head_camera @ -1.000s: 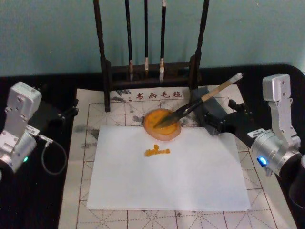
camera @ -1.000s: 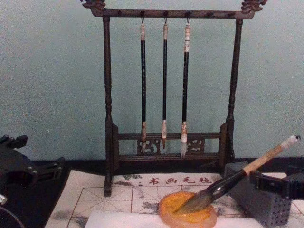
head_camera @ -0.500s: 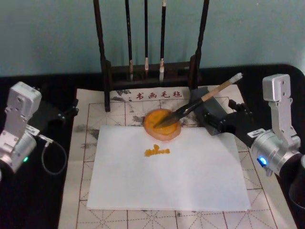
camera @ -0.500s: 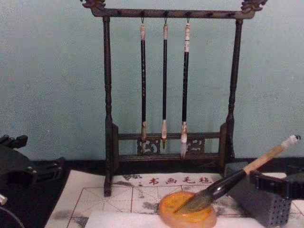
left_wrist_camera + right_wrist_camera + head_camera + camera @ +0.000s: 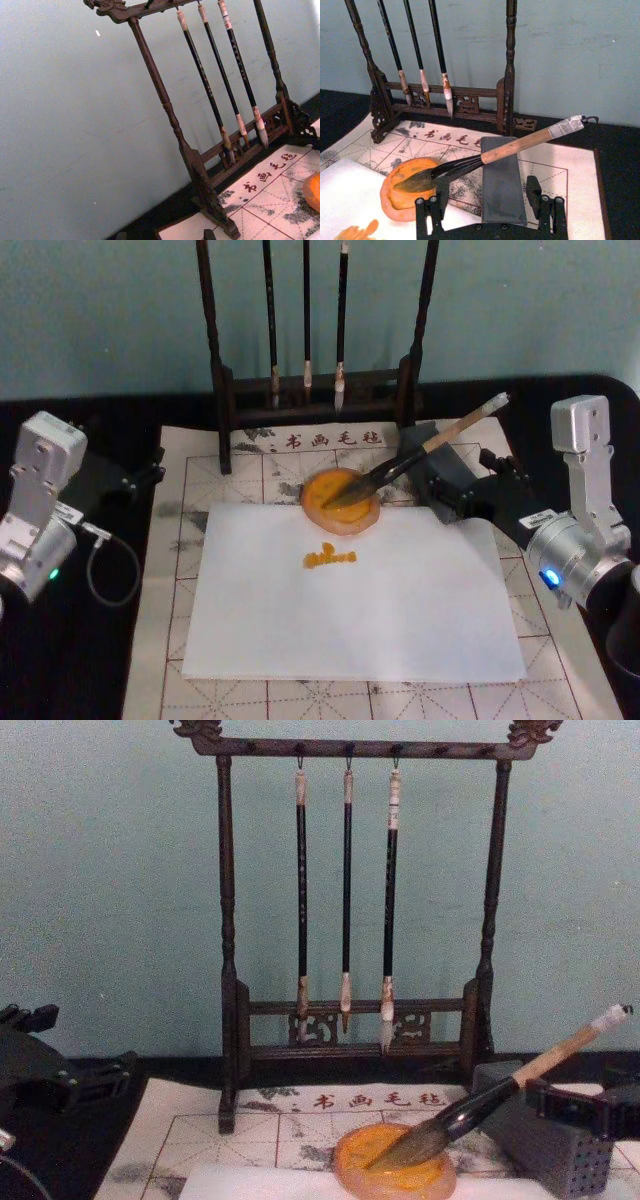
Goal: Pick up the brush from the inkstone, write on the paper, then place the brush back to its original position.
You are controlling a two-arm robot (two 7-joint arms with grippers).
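1. The brush [image 5: 400, 463] lies tilted, its tuft in the inkstone [image 5: 340, 500] and its handle propped on the grey block [image 5: 501, 180].
2. The inkstone sits at the far edge of the paper [image 5: 350, 595], which bears an orange mark [image 5: 330, 558] just in front of the dish.
3. The right gripper [image 5: 491, 206] sits at the near end of the grey block, released, its fingers spread with nothing between them, clear of the handle.
4. The left gripper [image 5: 145, 472] rests well to the left, beside the mat [image 5: 165, 640]; its fingers stand open.
5. Judged from the mark and the resting brush, the writing looks done and the brush returned; what is left is probably for the right arm to back away without nudging the handle.
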